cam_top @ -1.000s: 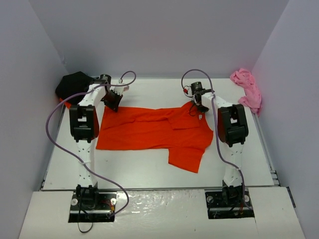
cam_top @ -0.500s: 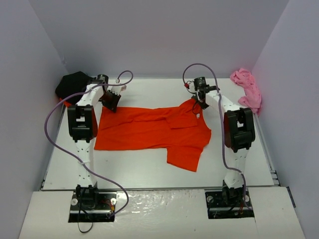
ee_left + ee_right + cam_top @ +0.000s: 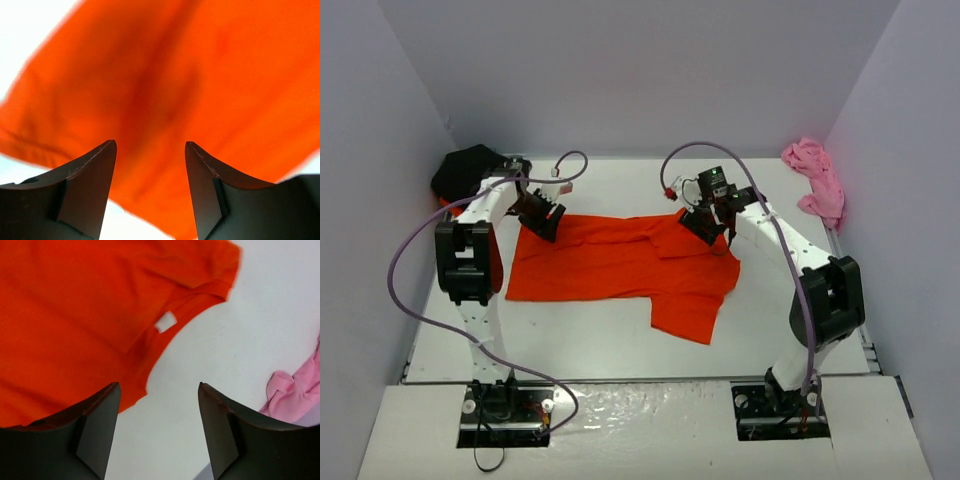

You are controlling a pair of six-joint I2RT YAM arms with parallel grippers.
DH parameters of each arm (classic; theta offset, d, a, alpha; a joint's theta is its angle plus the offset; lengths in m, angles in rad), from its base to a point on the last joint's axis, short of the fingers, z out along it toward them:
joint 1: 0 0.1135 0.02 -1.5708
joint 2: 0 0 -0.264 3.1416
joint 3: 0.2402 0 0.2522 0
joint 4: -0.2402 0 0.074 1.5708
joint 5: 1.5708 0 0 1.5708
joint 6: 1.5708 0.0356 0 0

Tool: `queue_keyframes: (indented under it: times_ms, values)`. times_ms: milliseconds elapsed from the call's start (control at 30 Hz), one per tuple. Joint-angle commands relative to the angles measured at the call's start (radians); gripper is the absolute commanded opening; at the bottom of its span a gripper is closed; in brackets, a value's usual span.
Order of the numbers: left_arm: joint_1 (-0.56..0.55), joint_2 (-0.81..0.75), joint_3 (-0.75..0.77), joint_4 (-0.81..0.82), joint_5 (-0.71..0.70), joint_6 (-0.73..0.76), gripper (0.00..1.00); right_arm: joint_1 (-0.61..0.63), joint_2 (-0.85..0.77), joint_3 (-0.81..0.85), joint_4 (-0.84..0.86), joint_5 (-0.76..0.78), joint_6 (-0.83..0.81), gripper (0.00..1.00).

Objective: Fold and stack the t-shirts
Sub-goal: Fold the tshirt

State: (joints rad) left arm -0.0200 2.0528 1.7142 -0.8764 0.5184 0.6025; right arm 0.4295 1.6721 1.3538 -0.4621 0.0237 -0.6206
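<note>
One orange-red t-shirt [image 3: 620,265] lies spread across the middle of the table, one sleeve pointing toward the near edge. My left gripper [image 3: 542,218] hovers open over its far left corner, and orange cloth [image 3: 190,75] fills that wrist view with nothing between the fingers. Over the collar end stands my right gripper [image 3: 705,225], also open. Its wrist view shows the neckline with a white label [image 3: 165,321] and bare table between the fingers. A black t-shirt [image 3: 470,170] is heaped at the back left. A pink t-shirt [image 3: 815,180] is bunched at the back right [image 3: 295,390].
White walls close in the table on the left, back and right. Purple cables loop from both wrists over the far part of the table. The arm bases [image 3: 505,400] sit at the near edge.
Both grippers have opened and let go of the orange-red t-shirt, whose far edge now lies on the table. The right arm swung out to the right, its gripper shifting slightly left over the collar.
</note>
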Motion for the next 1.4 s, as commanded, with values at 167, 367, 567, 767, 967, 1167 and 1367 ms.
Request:
queue_keyframes:
  times_ms: [167,367,567,767,967,1167,1367]
  values:
    - [0.009,-0.349,-0.181,-0.22,0.041,0.37,0.51,0.118,-0.061,-0.167,-0.168,-0.038,-0.035,0.58]
    - [0.015,-0.418,-0.339,-0.291,-0.065,0.481,0.49,0.183,-0.096,-0.257,-0.169,0.004,-0.003,0.58]
    - [0.014,-0.469,-0.487,-0.217,-0.144,0.524,0.49,0.3,-0.136,-0.318,-0.169,0.088,0.052,0.58]
    - [0.043,-0.52,-0.648,-0.111,-0.238,0.568,0.49,0.352,-0.163,-0.357,-0.191,0.072,0.085,0.58]
    - [0.05,-0.507,-0.699,-0.031,-0.274,0.556,0.48,0.402,-0.175,-0.384,-0.221,0.021,0.102,0.57]
    - [0.05,-0.483,-0.714,0.049,-0.3,0.531,0.48,0.478,-0.139,-0.385,-0.258,0.007,0.108,0.57]
    - [0.049,-0.46,-0.752,0.155,-0.341,0.53,0.48,0.549,-0.119,-0.373,-0.265,-0.005,0.121,0.57]
